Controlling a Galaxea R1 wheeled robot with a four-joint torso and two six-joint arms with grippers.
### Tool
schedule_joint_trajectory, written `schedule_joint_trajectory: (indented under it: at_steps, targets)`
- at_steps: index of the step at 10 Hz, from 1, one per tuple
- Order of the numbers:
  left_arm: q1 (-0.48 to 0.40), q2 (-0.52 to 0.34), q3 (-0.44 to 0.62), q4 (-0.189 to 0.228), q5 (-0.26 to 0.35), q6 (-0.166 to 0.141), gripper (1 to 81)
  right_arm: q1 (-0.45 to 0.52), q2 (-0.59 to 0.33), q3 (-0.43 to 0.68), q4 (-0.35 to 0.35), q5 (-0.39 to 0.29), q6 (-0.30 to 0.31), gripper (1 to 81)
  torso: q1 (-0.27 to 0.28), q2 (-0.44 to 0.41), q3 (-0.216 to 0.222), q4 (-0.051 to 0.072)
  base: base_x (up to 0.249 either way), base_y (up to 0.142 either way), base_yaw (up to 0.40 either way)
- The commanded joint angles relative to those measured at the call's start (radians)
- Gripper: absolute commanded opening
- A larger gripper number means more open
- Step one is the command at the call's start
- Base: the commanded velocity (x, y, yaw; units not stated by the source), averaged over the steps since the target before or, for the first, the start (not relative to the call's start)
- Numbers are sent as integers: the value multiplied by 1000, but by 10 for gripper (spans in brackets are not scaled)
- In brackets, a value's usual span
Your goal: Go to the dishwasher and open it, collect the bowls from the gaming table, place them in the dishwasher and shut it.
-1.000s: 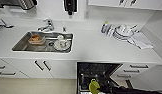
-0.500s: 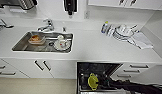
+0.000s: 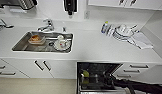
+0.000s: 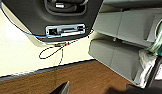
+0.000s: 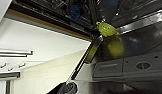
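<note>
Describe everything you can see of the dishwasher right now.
The dishwasher is built in under the white countertop, right of the sink, between white cabinet doors and drawers. It stands open: the head view looks into a dark interior with wire racks. In the right wrist view its door's inner face is shiny grey metal, with a detergent compartment set in it. A yellow-green perforated item sits at the rack's edge and mirrors in the door.

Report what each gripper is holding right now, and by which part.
Both grippers are empty. The right arm reaches toward the open dishwasher, but no fingers can be made out on anything. Nothing is seen held in the left wrist view either.
</note>
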Motion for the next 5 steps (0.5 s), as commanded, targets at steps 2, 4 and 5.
schedule_joint_trajectory:
  at_steps: [2,4,5]
  targets:
    - [34,21,-41,-2,54,-4,811,109,-130,152,14,-125,25,811,0,0,0,0,0,0,0]
    - [17,59,-86,-67,67,-6,811,26,-246,220,5,-239,18,811,0,0,0,0,0,0,0]
    - [14,71,-106,-80,67,-6,811,-20,-298,251,5,-245,15,811,0,0,0,0,0,0,0]
